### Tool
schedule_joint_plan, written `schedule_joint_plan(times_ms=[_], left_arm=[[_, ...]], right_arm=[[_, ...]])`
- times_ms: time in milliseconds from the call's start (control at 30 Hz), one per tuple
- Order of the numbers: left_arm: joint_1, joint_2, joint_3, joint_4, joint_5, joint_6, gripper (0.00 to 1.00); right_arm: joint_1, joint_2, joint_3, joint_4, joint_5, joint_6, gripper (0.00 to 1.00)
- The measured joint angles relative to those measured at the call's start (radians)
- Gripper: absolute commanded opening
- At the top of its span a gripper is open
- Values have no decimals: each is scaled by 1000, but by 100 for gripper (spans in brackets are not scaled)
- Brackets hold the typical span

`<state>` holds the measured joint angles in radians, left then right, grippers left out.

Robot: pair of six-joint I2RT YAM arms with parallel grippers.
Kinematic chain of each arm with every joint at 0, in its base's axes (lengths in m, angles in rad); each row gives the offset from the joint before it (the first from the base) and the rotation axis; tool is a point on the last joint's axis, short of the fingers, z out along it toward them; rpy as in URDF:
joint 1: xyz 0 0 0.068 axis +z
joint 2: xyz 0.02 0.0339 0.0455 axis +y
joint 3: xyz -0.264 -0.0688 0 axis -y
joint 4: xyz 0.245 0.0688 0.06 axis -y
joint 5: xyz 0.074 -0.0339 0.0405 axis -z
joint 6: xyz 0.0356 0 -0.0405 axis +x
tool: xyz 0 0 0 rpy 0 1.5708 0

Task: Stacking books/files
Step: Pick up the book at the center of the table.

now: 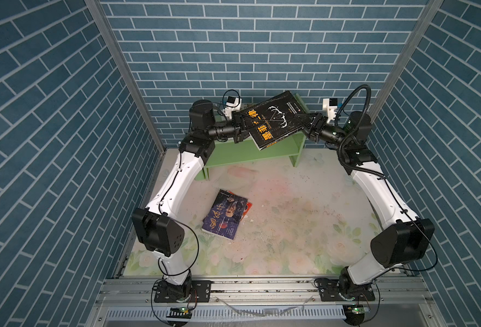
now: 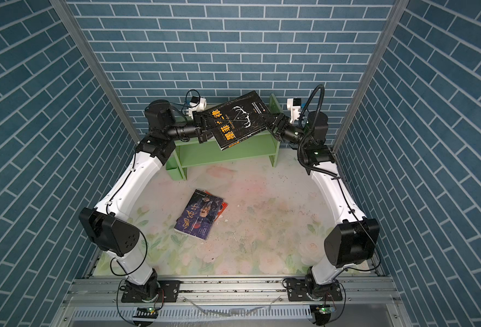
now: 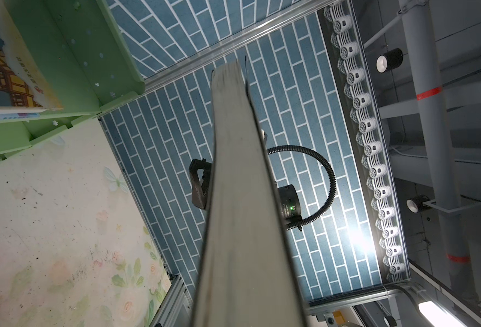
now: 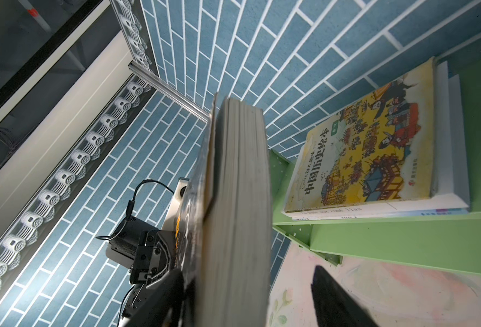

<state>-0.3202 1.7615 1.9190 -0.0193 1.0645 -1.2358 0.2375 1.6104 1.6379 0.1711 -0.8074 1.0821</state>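
Jaws at left clamp black book (image 1: 276,120) — right wrist view alone shows right jaws gaping astride it.

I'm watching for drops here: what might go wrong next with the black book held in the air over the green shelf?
1. The right tool straddles the black book without gripping. Only the left tool clamps one edge, so the tilted book may sag or slip.
2. Its front cover flares off the pages; closing may crease it.
3. Lowered tilted, it could shove the yellow book on the shelf.
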Motion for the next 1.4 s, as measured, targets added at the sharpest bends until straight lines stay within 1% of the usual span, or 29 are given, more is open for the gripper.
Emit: schedule_joint_plan(times_ms=[100, 200, 333, 367, 400, 467, 500, 633, 667, 767, 833, 933, 967, 1067, 1200, 1400], left_arm=[[0, 0, -1, 0, 5, -3, 0], [0, 0, -1, 3, 10, -5, 2], [0, 0, -1, 6, 10, -4, 10], [0, 0, -1, 6, 8, -3, 18], [2, 2, -1, 5, 6, -5, 24], [3, 10, 1, 16, -3, -14, 33], [4, 16, 2, 33, -7, -25, 34], [4, 46, 9, 122, -25, -84, 42], [4, 55, 12, 144, -31, -99, 46], [4, 76, 19, 183, -43, -132, 64], [4, 84, 26, 202, -51, -146, 69], [4, 84, 26, 224, -70, -150, 83], [3, 83, 25, 228, -80, -146, 87], [3, 61, -11, 219, -126, -119, 91], [1, 2, -105, 184, -198, -71, 93], [-1, -85, -209, 135, -297, -24, 96]], right_arm=[[0, 12, 25, 2, 6, 14, 47], [4, 14, 45, 9, 15, 23, 34], [8, 15, 51, 20, 27, 48, 18], [10, 15, 52, 24, 27, 58, 15], [11, 15, 52, 29, 26, 71, 10], [14, 15, 52, 41, 36, 76, 3], [16, 15, 51, 45, 46, 75, 0], [19, 15, 32, 72, 87, 85, 0], [19, 15, 27, 78, 98, 90, 0], [22, 15, 15, 96, 123, 97, 0], [25, 15, 6, 108, 140, 100, 0], [30, 15, -12, 137, 165, 113, 0], [31, 15, -21, 151, 175, 119, 0], [36, 15, -45, 185, 203, 134, 0], [43, 20, -51, 215, 234, 145, 0], [41, 43, -51, 287, 303, 146, 0]])
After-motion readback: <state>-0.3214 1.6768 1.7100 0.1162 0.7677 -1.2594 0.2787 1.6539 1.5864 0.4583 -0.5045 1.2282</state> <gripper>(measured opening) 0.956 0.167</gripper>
